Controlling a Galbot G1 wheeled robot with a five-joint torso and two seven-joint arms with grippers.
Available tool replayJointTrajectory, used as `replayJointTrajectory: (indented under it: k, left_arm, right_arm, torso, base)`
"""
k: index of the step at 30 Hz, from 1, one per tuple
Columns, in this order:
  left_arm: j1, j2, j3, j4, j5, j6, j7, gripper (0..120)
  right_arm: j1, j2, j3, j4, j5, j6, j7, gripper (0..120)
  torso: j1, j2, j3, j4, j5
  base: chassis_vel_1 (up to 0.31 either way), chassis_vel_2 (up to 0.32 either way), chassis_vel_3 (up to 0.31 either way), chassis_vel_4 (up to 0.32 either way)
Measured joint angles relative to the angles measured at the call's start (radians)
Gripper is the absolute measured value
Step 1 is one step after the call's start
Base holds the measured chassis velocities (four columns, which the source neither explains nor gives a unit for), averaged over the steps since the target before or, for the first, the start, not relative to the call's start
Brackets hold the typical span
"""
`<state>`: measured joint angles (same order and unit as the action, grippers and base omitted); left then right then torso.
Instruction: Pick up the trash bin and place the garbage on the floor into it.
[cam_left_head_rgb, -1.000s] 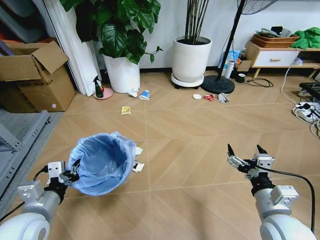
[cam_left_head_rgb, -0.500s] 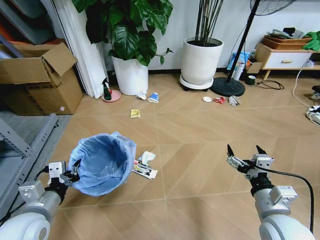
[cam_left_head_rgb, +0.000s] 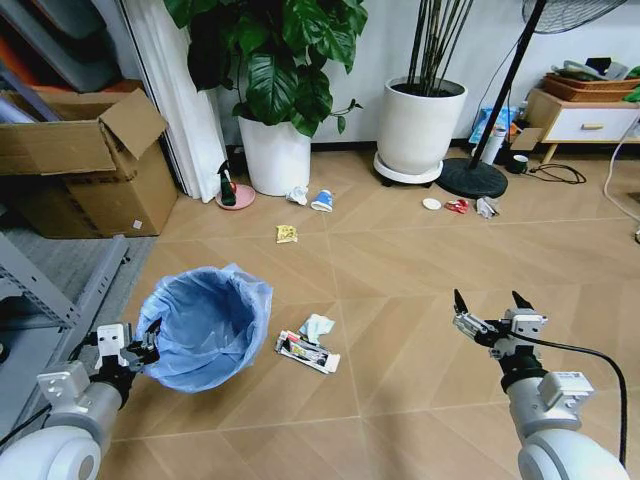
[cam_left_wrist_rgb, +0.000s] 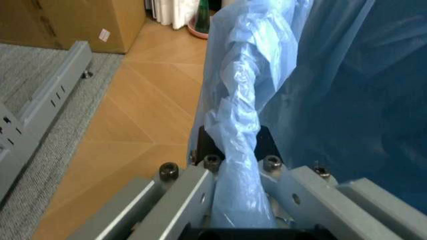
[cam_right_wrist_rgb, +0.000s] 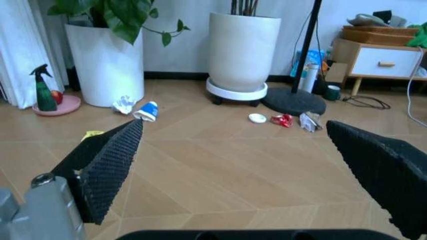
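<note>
My left gripper (cam_left_head_rgb: 141, 351) is shut on the rim of the trash bin (cam_left_head_rgb: 205, 325), a round bin lined with a crinkled light-blue bag. The left wrist view shows the bag's rim (cam_left_wrist_rgb: 239, 150) pinched between the jaws. Over bare floor at the right, my right gripper (cam_left_head_rgb: 493, 306) hangs open and empty. Garbage lies about: printed wrappers (cam_left_head_rgb: 306, 352) and crumpled paper (cam_left_head_rgb: 319, 326) just right of the bin. Farther off are a yellow packet (cam_left_head_rgb: 287, 234), white paper (cam_left_head_rgb: 297, 195), a blue-white cup (cam_left_head_rgb: 323, 201), a white lid (cam_left_head_rgb: 431, 204) and a red wrapper (cam_left_head_rgb: 457, 207).
A cardboard box (cam_left_head_rgb: 85, 160) and a grey metal rack (cam_left_head_rgb: 60, 290) stand to the left. Two white plant pots (cam_left_head_rgb: 279, 156) (cam_left_head_rgb: 420, 125), a fan base (cam_left_head_rgb: 475, 178), a green spray bottle (cam_left_head_rgb: 228, 186) on a pink dish and a low cabinet (cam_left_head_rgb: 585, 120) line the back wall.
The camera has moved: the whole floor scene slid right and nearer. The wrappers and paper beside the bin came into full view. Both grippers hold the same pose.
</note>
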<state>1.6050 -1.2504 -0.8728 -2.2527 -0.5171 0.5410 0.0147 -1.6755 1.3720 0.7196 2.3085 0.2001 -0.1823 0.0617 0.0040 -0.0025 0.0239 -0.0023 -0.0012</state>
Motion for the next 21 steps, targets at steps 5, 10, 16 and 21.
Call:
replayJointTrajectory:
  k: [5,10,16,21]
  left_arm:
    - [0.003,-0.003,-0.001,-0.003,0.0,-0.001,0.0,0]
    - [-0.002,0.001,-0.001,0.002,-0.004,-0.001,-0.007,0]
    - [-0.012,0.014,0.005,0.02,-0.008,0.0,-0.029,0]
    - [-0.01,0.033,0.005,0.029,-0.019,-0.002,-0.049,0]
  right_arm:
    - [0.002,-0.002,-0.006,-0.011,0.002,-0.002,0.0,100]
    - [0.021,-0.02,-0.011,-0.043,0.016,-0.012,-0.001,100]
    - [0.073,-0.075,-0.038,-0.098,0.059,-0.045,-0.003,100]
    - [0.155,-0.18,-0.119,-0.194,0.133,-0.071,-0.009,100]
  torso:
    - [0.0,0.0,0.0,0.0001,0.0001]
    - [0.0,0.0,0.0,0.0,0.0006]
    - [0.0,0.0,0.0,-0.0002,0.0004]
    - [0.0,0.0,0.0,0.0,0.0004]
  base:
    - [0.011,0.152,0.01,-0.147]
    - [-0.008,0.05,0.016,-0.049]
    - [-0.009,-0.027,0.004,0.033]
    - [0.0,0.0,0.0,0.0]
